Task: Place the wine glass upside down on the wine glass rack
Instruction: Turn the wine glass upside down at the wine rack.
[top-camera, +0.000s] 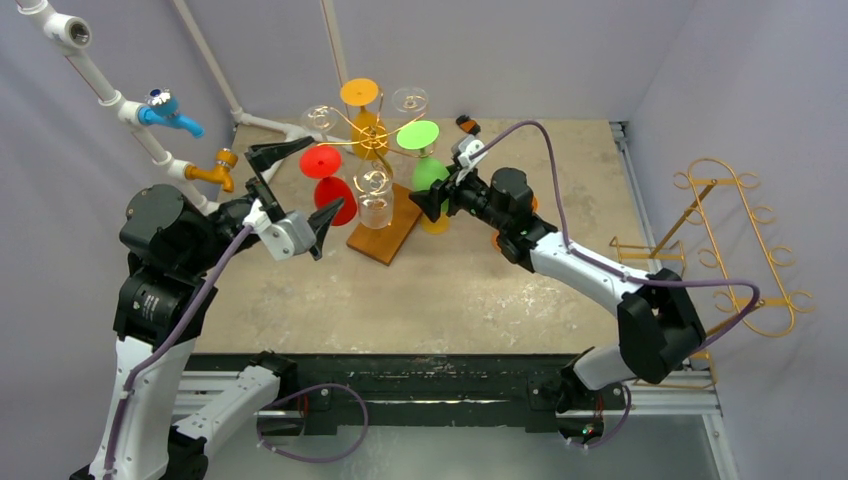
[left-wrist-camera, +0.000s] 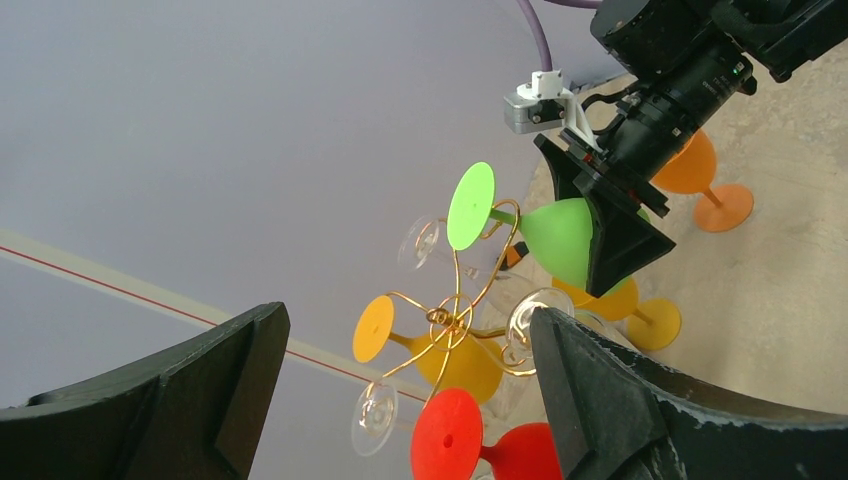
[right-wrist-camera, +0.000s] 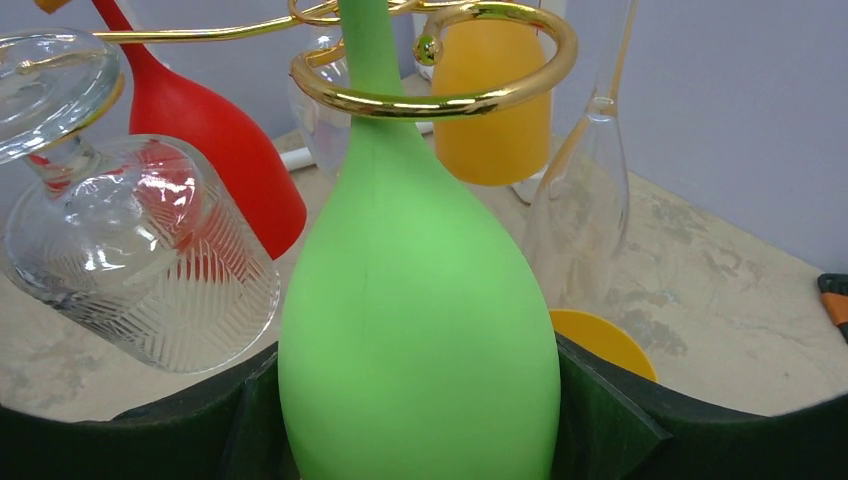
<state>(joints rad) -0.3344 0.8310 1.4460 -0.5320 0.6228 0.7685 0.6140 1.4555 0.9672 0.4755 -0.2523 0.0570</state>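
Observation:
The green wine glass (top-camera: 430, 172) (right-wrist-camera: 420, 330) hangs upside down, its stem passing up through a gold ring (right-wrist-camera: 440, 100) of the wine glass rack (top-camera: 372, 140) (left-wrist-camera: 450, 320), its green foot (top-camera: 418, 134) above the ring. My right gripper (top-camera: 432, 195) (right-wrist-camera: 420, 425) is shut on the bowl, a black finger pressed against each side. My left gripper (top-camera: 300, 190) (left-wrist-camera: 410, 400) stands wide open just left of the rack, with nothing between its fingers.
Red (right-wrist-camera: 220, 130), orange (right-wrist-camera: 490, 100) and clear (right-wrist-camera: 140, 250) glasses hang upside down on the same rack, above its wooden base (top-camera: 385, 235). Orange (left-wrist-camera: 690, 170) and yellow (left-wrist-camera: 640, 310) glasses stand on the table below my right gripper. A second gold rack (top-camera: 735, 240) stands far right; pipes with taps (top-camera: 170, 110) far left.

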